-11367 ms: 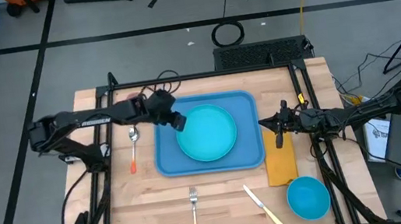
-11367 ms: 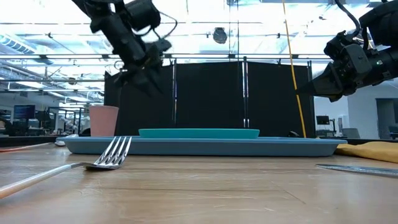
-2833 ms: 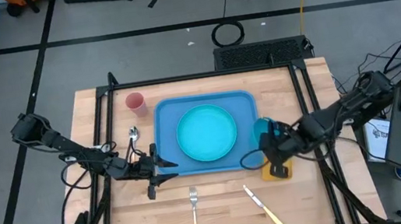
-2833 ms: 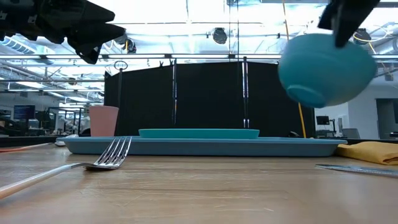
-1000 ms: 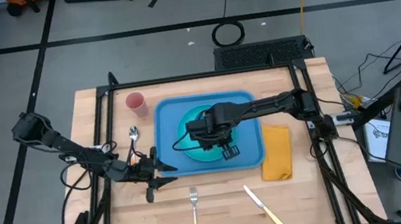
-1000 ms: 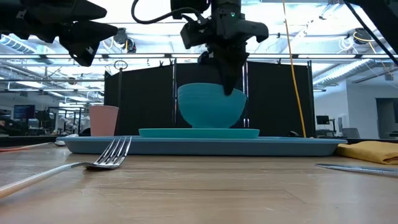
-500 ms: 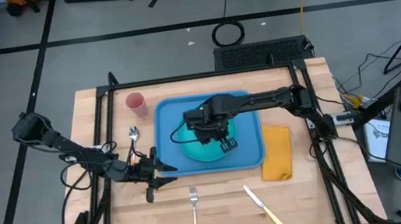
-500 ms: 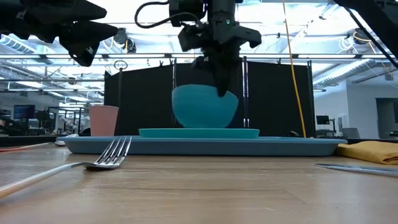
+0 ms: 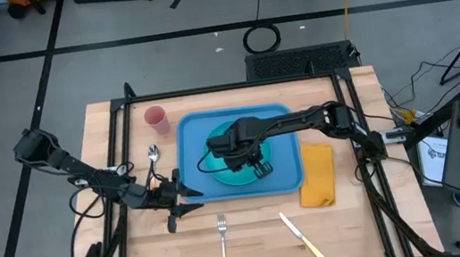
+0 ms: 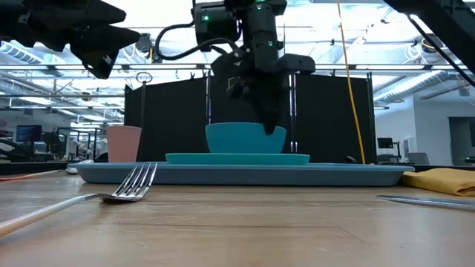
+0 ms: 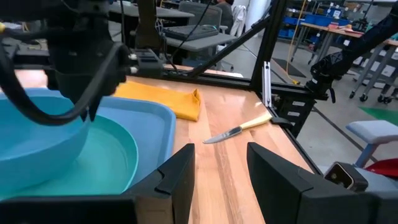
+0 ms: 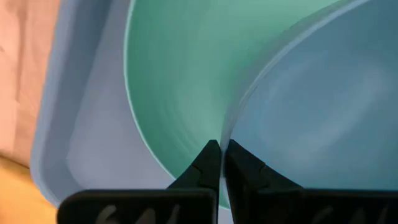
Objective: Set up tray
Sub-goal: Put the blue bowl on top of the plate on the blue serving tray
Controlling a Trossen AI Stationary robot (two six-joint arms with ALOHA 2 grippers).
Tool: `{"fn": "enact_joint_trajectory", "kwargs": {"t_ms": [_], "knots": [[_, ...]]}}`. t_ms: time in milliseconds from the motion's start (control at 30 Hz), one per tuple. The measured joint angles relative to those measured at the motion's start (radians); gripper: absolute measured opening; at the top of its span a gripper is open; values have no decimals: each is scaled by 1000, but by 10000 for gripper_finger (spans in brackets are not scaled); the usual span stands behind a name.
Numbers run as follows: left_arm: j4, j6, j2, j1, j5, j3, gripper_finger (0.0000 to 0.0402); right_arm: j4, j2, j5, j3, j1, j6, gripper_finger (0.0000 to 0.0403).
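In the high view the right arm covers most of the plate (image 9: 223, 178) on the tray (image 9: 286, 175). The bowl (image 10: 245, 139) on that plate is partly hidden there too. In the low view the fork (image 10: 89, 199) handle runs off the edge.

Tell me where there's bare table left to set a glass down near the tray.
Bare wood lies along the near edge between the fork and the knife, and behind the tray right of the pink cup. The tray itself is crowded: plate, bowl, right gripper. The left gripper crowds its left side.
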Motion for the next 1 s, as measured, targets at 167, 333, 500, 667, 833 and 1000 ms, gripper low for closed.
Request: {"fn": "enact_joint_trajectory", "kwargs": {"t_ms": [167,333,500,667,833,1000], "knots": [[-2,6,0,-7,0,0,150,1,0,9,0,9,-17,0],[-2,8,0,-7,0,0,150,0,-1,17,-1,11,-30,0],[-2,8,0,-7,-1,0,150,2,-1,17,-1,13,-40,0],[-2,8,0,-7,-1,0,150,4,-1,17,-1,15,-42,0],[-5,4,0,-7,-1,0,150,5,-1,12,-1,16,-39,10],[-16,3,0,-7,-1,0,150,6,-1,8,-2,24,-19,30]]}}
